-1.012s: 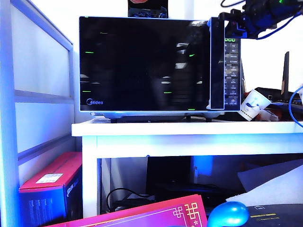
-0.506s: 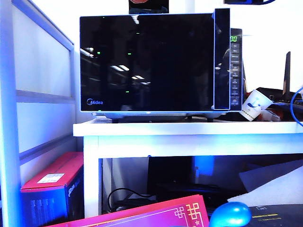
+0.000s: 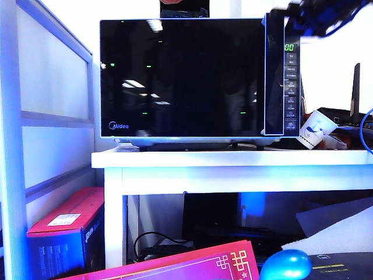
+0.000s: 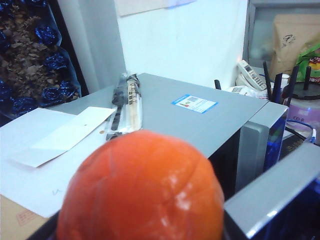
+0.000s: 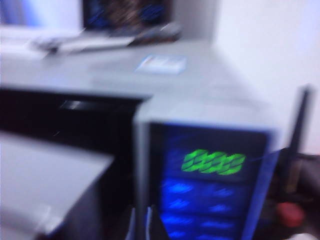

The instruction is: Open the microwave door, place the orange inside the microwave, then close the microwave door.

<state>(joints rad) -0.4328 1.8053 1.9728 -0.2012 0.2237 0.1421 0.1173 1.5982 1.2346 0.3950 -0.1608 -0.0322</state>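
The microwave door (image 3: 183,79) stands slightly ajar on the microwave (image 3: 288,87), which sits on the white worktop (image 3: 233,166). The right end effector (image 5: 141,220), fingers nearly closed, hovers near the door edge by the green display. The left end effector (image 4: 145,220) pinches the orange (image 4: 142,187) above the microwave top. If the narrow fingers slip from the edge, the door can fall back.

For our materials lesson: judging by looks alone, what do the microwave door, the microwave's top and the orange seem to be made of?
Microwave door: probably glass, glossy black; it mirrors ceiling lights.
Microwave top: likely painted sheet metal, matt grey, flat, with a sticker.
Orange: fruit skin, shiny with highlights; possibly wrapped in film, which I cannot tell. It fills the left wrist view close up.
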